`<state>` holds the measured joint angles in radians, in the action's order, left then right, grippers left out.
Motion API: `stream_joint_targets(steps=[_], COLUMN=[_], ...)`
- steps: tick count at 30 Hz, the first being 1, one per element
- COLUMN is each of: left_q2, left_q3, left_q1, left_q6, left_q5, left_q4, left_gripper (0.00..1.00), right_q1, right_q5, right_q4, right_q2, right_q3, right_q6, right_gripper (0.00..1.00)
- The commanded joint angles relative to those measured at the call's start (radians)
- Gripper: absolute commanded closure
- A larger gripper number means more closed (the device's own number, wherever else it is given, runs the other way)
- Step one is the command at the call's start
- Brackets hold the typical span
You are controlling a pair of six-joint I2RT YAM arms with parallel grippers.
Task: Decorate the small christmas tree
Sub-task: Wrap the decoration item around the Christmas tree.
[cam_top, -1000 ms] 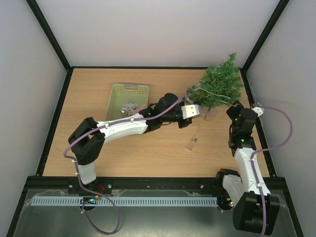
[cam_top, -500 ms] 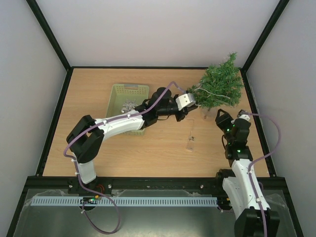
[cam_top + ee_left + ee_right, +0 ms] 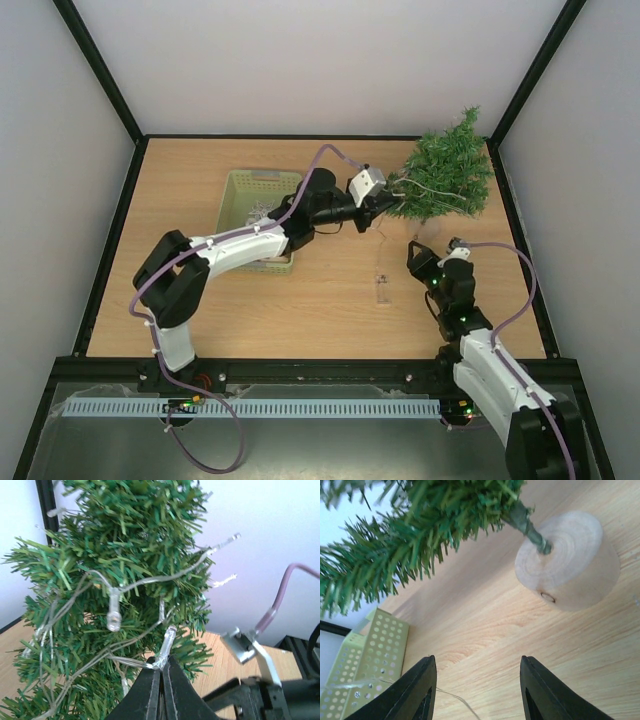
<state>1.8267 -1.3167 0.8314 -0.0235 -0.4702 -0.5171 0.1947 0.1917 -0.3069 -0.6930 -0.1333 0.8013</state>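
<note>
The small christmas tree (image 3: 445, 175) stands at the table's back right on a round wooden base (image 3: 570, 565), its top leaning toward the corner. A clear light string (image 3: 150, 580) is draped over its branches (image 3: 125, 545). My left gripper (image 3: 383, 208) is at the tree's left side, shut on the light string just below a bulb (image 3: 166, 641). From there a thin wire drops to a small clear box (image 3: 382, 290) on the table. My right gripper (image 3: 418, 258) is open and low over the wood, in front of the base, holding nothing (image 3: 477, 680).
A pale green perforated basket (image 3: 240, 195) with silvery ornaments (image 3: 262, 212) sits at the back centre-left, partly under my left arm; its corner (image 3: 365, 655) shows in the right wrist view. Black frame posts and grey walls stand close behind the tree.
My left gripper has lifted the string up and back to the tree's left side. My right gripper has opened wider and moved left toward the tree's base and the table's middle.
</note>
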Motion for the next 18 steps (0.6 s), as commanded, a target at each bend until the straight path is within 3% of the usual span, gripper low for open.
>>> stream_joint_targets(steps=[1, 12, 18], left_q2=[0.010, 0.042, 0.050], left_q3=[0.001, -0.007, -0.001], left_q1=[-0.025, -0.043, -0.043], left_q6=[-0.099, -0.172, -0.187], left_q5=[-0.028, -0.047, -0.053], left_q4=[-0.116, -0.177, -0.195], left_gripper=[0.98, 0.98, 0.98], right_q1=[0.046, 0.204, 0.250], right_q5=[-0.059, -0.124, -0.116], right_q4=[-0.104, -0.134, -0.240], right_q2=[-0.040, -0.261, -0.308], right_q3=[0.026, -0.034, -0.021], right_q6=[0.010, -0.016, -0.061], right_gripper=[0.55, 0.55, 0.55])
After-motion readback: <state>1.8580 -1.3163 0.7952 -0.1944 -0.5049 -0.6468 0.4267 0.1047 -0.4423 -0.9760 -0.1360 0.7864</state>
